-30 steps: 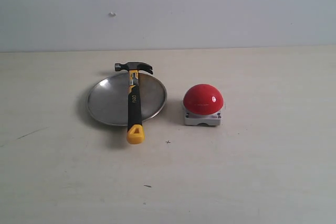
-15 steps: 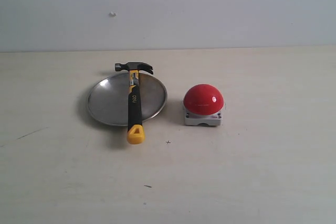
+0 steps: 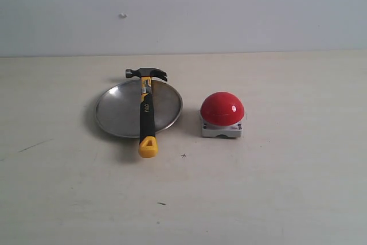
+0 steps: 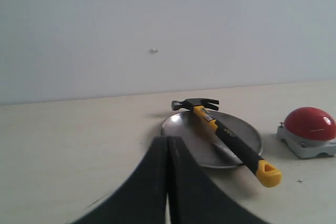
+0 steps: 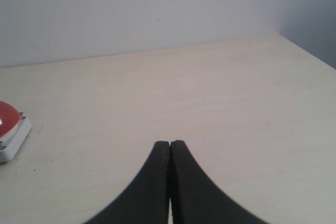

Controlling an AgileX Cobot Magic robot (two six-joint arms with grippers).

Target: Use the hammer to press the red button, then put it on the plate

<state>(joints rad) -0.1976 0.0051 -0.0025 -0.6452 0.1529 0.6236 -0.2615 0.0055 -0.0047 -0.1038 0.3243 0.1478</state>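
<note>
On my screen the pale, matt beige tabletop carries everything. The biggest thing on it is the round, shallow silver metal plate, left of centre in the exterior view. The claw hammer, with a dark steel head and a black handle with yellow neck and butt, lies across the plate. Its head is past the far rim and its yellow butt sticks out over the near rim above the tabletop. There is white lettering on the black grip, but it is too small for me to read. Just beside the plate, on its right and not touching it, sits the glossy red button, a dome on a square grey-white base with corner screws.

The left claw hangs well above the tabletop, facing the plate and hammer and well apart from both. Its two dark fingers are pressed together with nothing between them. The right claw is likewise closed to a thin seam and empty. It faces mostly bare tabletop, with the button at the edge of its view.
</note>
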